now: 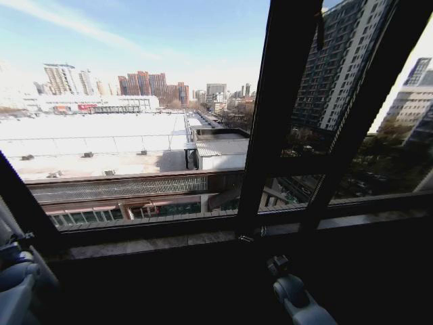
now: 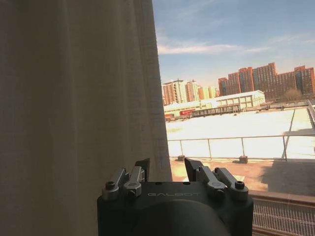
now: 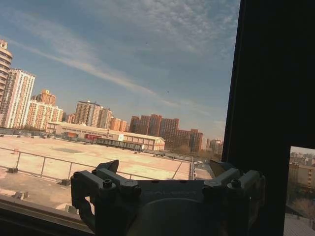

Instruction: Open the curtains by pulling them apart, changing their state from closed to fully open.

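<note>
Daylight floods through bare glass across the head view, with city roofs beyond and no fabric hanging over the panes, so the job looks close to finished. What remains is the sheer cream pleated curtain [image 2: 74,108], which hangs in long folds right beside the left gripper [image 2: 167,169]; its free edge falls just past the near fingertip, and the jaws stand moderately apart with nothing between them. To finish well, I would take that hanging edge low and draw it sideways along the rail rather than downward, keeping the folds gathered so they don't spring back.

The right gripper [image 3: 165,169] faces the glass close to the black vertical window frame bar [image 3: 275,98], fingers spread wide and empty. In the head view it sits low before the dark stone sill [image 1: 169,240]. Room is generous toward the open panes; the frame bars and sill are the hard edges to keep clear of.
</note>
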You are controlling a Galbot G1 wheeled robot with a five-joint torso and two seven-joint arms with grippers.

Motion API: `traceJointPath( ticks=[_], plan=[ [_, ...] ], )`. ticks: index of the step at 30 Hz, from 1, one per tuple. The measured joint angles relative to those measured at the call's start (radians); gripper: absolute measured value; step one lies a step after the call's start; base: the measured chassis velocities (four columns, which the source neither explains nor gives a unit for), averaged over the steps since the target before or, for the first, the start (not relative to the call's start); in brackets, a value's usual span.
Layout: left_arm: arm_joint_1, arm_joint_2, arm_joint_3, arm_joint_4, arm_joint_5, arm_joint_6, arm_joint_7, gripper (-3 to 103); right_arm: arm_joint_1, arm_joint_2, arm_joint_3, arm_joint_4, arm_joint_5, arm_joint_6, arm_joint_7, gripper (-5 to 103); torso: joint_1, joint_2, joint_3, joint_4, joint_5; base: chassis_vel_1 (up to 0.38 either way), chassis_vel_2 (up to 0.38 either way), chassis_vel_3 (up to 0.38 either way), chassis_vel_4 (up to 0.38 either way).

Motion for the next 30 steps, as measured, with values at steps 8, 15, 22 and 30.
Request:
traceJointPath(
  ticks=[8,15,22,30],
  plan=[
    [0.091,-0.100,-0.021,-0.227,0.091,0.003,-0.021,68,0.000,0.000,0.000,0.000,0.000,0.000,0.000,100,0.000,0.000,0.000,0.0001,-0.0001,0.000,0.000,0.000,0.000],
    [0.176,-0.200,0.006,-0.435,0.075,0.041,0.036,89,0.000,0.000,0.000,0.000,0.000,0.000,0.000,100,0.000,0.000,0.000,0.0002,0.0001,0.000,0.000,0.000,0.000],
    [0.232,-0.291,0.015,-0.527,0.025,0.043,0.212,100,0.000,0.000,0.000,0.000,0.000,0.000,0.000,100,0.000,0.000,0.000,0.0001,0.0001,0.000,0.000,0.000,0.000],
    [0.268,-0.345,0.002,-0.536,0.005,0.014,0.238,100,0.000,0.000,0.000,0.000,0.000,0.000,0.000,100,0.000,0.000,0.000,0.0001,-0.0001,0.000,0.000,0.000,0.000]
  ],
)
